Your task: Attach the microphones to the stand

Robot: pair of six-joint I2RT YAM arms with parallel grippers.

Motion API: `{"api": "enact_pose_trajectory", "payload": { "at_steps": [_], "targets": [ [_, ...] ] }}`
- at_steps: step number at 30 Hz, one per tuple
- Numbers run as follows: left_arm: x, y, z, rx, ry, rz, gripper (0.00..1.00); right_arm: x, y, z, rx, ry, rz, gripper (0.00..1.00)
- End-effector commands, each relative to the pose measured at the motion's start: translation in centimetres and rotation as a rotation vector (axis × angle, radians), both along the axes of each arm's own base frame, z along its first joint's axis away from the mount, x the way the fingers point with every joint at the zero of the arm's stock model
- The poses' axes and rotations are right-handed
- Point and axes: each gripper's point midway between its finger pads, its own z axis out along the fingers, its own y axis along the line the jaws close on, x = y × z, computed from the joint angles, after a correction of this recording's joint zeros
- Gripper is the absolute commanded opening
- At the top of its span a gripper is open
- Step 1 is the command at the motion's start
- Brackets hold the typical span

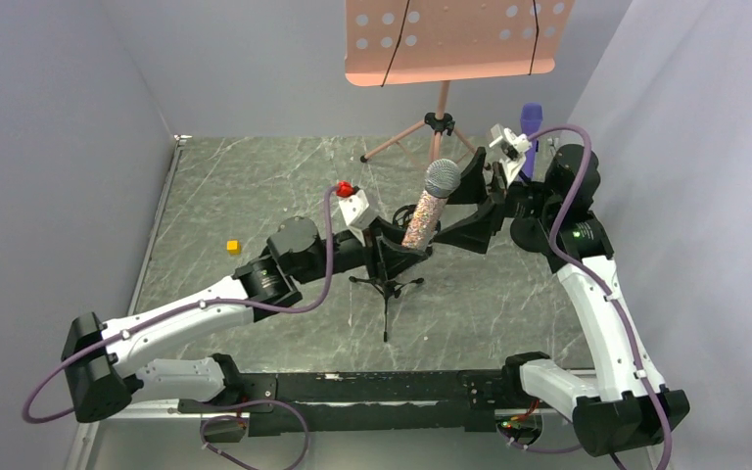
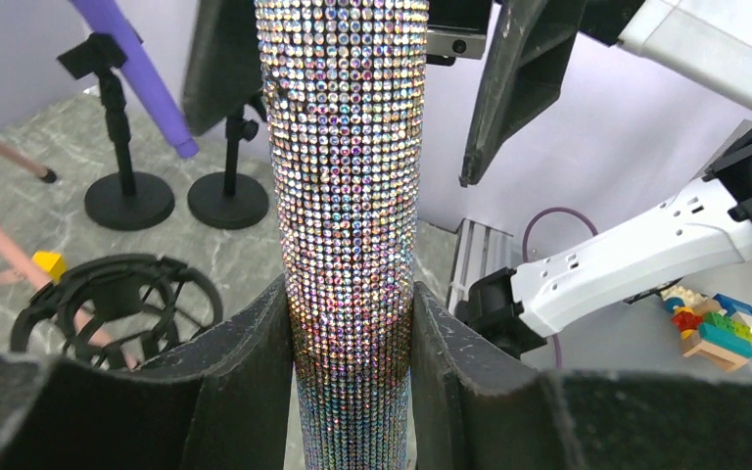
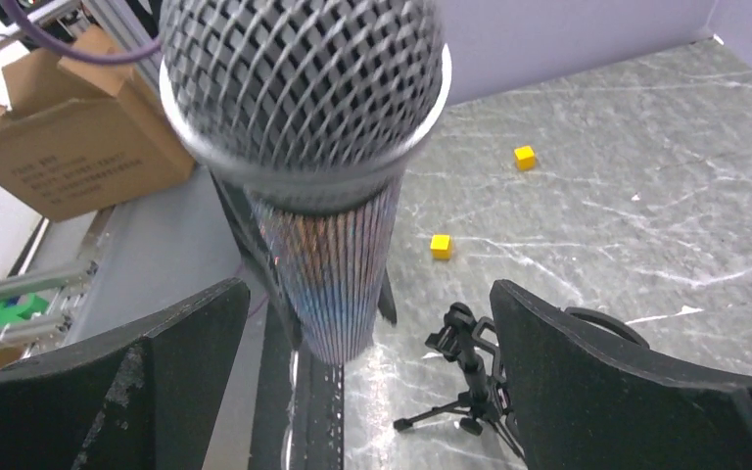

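Left wrist view shows the glittery microphone [image 2: 348, 196] upright above the table [image 1: 255, 186], its lower body clamped between the left gripper's [image 2: 349, 313] jaws. The right gripper [image 3: 364, 294] gapes wide beside its mesh head, apart from it. A small tripod stand [image 3: 465, 367] sits below, and the purple microphone [image 1: 531, 122] is far behind.
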Motion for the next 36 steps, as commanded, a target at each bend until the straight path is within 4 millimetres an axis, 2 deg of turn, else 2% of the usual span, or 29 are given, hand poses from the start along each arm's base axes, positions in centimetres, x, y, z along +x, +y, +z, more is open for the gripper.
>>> {"api": "enact_pose_trajectory", "payload": {
  "at_steps": [1, 8, 18, 20, 22, 24, 25, 26, 31, 32, 35, 36],
  "targets": [
    [-1.0, -1.6, 4.8, -0.142, -0.069, -0.046, 0.00, -0.6, 0.3, 3.4, 0.071, 0.011, -0.006, 1.00],
    [-0.8, -3.0, 3.9, -0.133, -0.046, -0.049, 0.00, -2.1, 0.4, 4.1, 0.134, 0.052, 0.050, 0.99],
    [-0.6, -3.0, 4.0, -0.128, -0.056, -0.035, 0.00, -2.0, 0.3, 3.0, 0.106, 0.067, 0.052, 0.70],
    [-0.6, -3.0, 4.0, -0.129, -0.055, -0.035, 0.00, -2.0, 0.4, 2.8, 0.105, 0.071, 0.055, 0.55],
    [-0.6, -3.0, 4.1, -0.130, -0.053, -0.038, 0.00, -2.0, 0.4, 2.8, 0.105, 0.070, 0.058, 0.30],
    [-0.6, -3.1, 4.0, -0.125, -0.048, -0.037, 0.00, -2.1, 0.3, 3.1, 0.102, 0.059, 0.065, 0.16],
    [-0.5, -3.1, 3.9, -0.121, -0.040, -0.035, 0.05, -2.2, 0.3, 3.2, 0.102, 0.052, 0.068, 0.12],
    [-0.4, -3.0, 3.7, -0.113, -0.026, -0.024, 0.17, -2.2, 0.3, 3.4, 0.102, 0.036, 0.070, 0.10],
    [0.0, -0.7, 3.2, -0.077, -0.015, 0.056, 0.94, -1.8, 0.3, 5.4, 0.080, -0.058, 0.081, 0.06],
    [-0.1, 0.2, 3.3, -0.074, -0.028, 0.074, 0.99, -1.4, 0.3, 5.9, 0.074, -0.078, 0.072, 0.06],
    [0.2, 3.3, 2.9, -0.025, -0.057, 0.158, 0.99, 1.1, 0.3, 6.2, 0.028, -0.136, -0.016, 0.06],
    [0.5, 4.3, 2.2, 0.011, -0.050, 0.190, 0.99, 2.2, 0.2, 6.2, 0.003, -0.167, -0.057, 0.06]
  ]
}}
